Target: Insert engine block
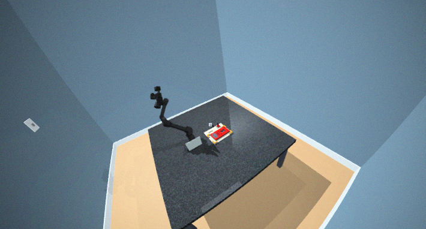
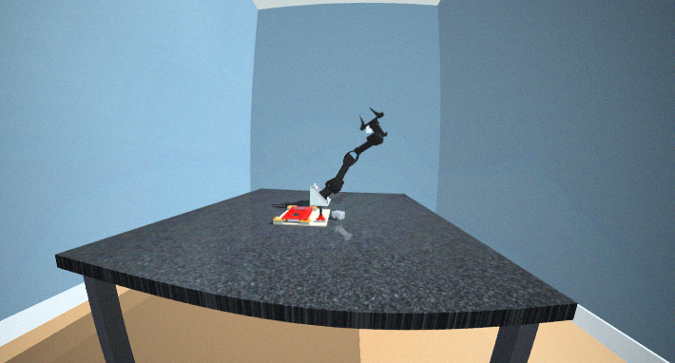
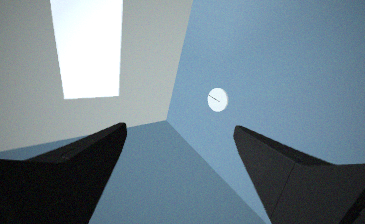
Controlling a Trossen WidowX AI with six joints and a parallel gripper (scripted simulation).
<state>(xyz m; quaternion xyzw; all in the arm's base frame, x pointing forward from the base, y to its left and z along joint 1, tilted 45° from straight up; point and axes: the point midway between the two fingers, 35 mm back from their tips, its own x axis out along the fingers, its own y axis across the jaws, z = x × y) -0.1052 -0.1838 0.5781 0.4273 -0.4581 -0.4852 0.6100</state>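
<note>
My gripper is open and empty, raised high above the table and far from the parts. Its fingers stand wide apart in the wrist view, with only walls and ceiling beyond. A small pale grey block, which looks like the engine block, lies on the table just beside the cream base. The red car body lies flat on the cream base. It shows a dark patch and a grey patch; its opening and rib are too small to make out. The block's slot side cannot be told.
A small red piece with a dark upright part stands on the base, on the side near the pale block. Orange pieces sit at the base's corners. The arm's pale mounting plate is near the base on the dark table.
</note>
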